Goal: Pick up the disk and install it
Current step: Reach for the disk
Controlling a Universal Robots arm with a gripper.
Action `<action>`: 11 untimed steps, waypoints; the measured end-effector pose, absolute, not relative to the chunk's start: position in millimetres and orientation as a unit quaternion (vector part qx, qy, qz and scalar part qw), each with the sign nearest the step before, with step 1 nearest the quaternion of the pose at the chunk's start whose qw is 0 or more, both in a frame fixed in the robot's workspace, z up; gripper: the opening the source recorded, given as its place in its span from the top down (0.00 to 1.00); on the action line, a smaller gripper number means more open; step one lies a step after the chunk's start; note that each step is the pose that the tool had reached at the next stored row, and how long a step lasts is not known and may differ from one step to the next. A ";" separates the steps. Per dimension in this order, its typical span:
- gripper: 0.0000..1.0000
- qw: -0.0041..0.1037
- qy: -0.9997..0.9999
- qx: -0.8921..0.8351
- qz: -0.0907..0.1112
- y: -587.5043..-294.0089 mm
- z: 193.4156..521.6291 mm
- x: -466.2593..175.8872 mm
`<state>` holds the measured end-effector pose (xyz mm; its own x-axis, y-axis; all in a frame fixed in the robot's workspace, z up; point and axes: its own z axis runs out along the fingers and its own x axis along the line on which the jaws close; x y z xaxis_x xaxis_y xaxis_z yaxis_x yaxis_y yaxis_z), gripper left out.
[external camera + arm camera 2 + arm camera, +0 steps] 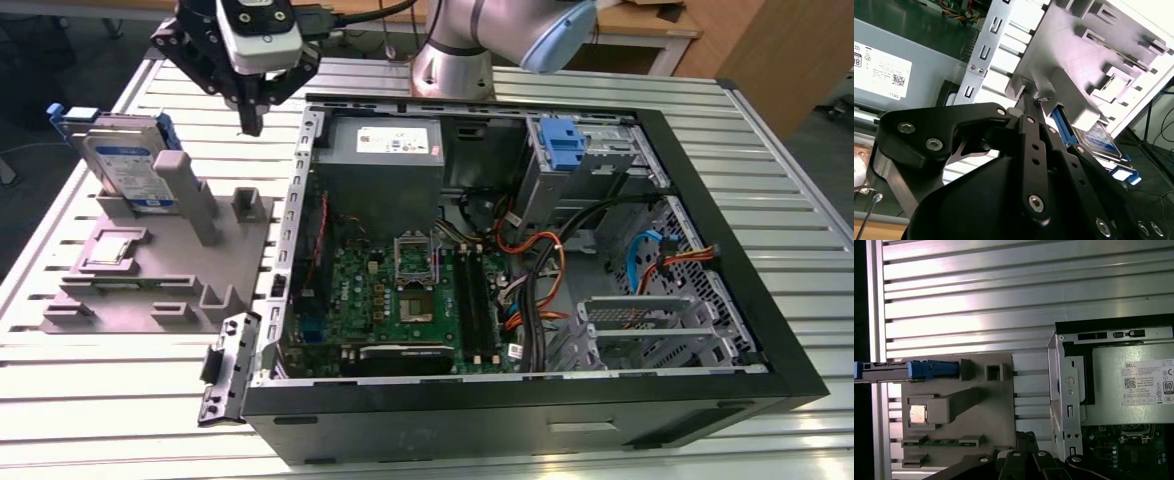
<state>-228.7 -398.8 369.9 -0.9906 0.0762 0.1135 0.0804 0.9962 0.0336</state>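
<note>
The disk (123, 165) stands on edge in a slot of the grey fixture (174, 275), at the exterior view's left, its white label with a blue band facing the front and a blue bracket around it. From above, in the first wrist view, the disk (889, 371) appears edge-on. In the second wrist view the disk (1102, 138) lies behind a fixture post. My gripper (251, 122) hangs above the table between the fixture and the computer case, to the right of the disk and apart from it. Its black fingers (1029, 117) are shut together on nothing.
The open computer case (694, 190) lies on the slatted aluminium table (801, 200), with the power-supply box (380, 148), the motherboard (400, 290) and a bare blue bracket (561, 145) in the drive bay. A small chip (115, 250) sits on the fixture.
</note>
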 end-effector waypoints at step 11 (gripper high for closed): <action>0.90 0.019 -0.999 -0.038 -0.023 -397.9 368.2 -251.5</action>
<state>-251.5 -397.9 368.2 -0.9964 0.0754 0.0393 0.0771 0.9960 0.0452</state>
